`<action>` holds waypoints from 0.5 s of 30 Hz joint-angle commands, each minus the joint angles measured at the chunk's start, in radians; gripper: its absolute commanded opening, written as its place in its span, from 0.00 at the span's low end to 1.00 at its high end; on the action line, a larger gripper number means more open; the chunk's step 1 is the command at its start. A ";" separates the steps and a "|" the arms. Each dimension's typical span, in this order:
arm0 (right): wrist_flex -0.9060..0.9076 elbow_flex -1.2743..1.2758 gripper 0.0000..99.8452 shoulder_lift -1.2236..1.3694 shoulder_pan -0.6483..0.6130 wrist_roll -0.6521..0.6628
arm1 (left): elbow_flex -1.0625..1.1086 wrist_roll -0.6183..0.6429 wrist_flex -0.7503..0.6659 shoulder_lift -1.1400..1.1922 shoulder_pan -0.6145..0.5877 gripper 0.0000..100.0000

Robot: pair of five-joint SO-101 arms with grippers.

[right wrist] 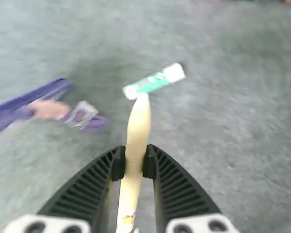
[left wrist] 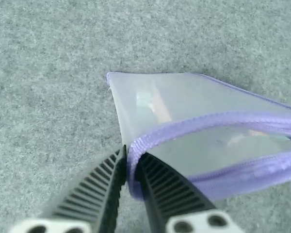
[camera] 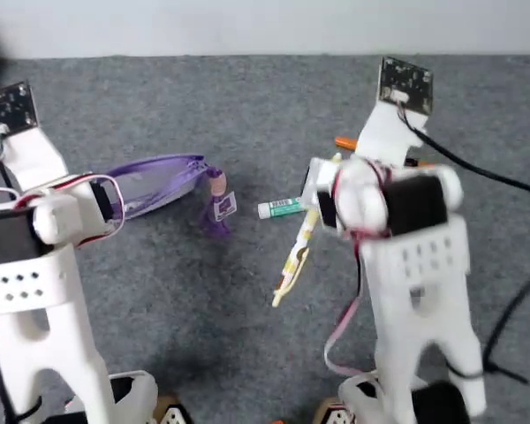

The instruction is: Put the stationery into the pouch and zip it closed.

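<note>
The left gripper point(left wrist: 131, 158) is pinching the zipper edge of the purple pouch point(left wrist: 199, 121) at ten o'clock on the table point(camera: 247, 88); the right gripper point(right wrist: 134, 162) is clamping a cream pen point(right wrist: 138, 116) near centre. The tilted pen is well away from the narrow mouth's rim.

Robotics lab test setup, by the look of it. Grey carpet-like counter point(camera: 203, 291) against plain white wall point(camera: 247, 26); white plastic arm frames point(camera: 415, 265) with bare circuit boards point(camera: 405, 86) and loose black cable point(camera: 503, 181).
</note>
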 commanded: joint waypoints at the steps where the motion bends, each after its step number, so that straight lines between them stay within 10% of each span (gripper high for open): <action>1: -0.007 -0.046 0.01 -0.131 -0.056 0.026 | -0.079 0.012 0.018 0.052 0.003 0.01; 8: -0.193 0.123 0.01 -0.338 -0.153 0.091 | -0.111 0.012 0.021 0.112 0.003 0.01; 15: -0.771 0.575 0.01 -0.556 -0.166 0.284 | -0.117 0.012 0.021 0.117 0.005 0.01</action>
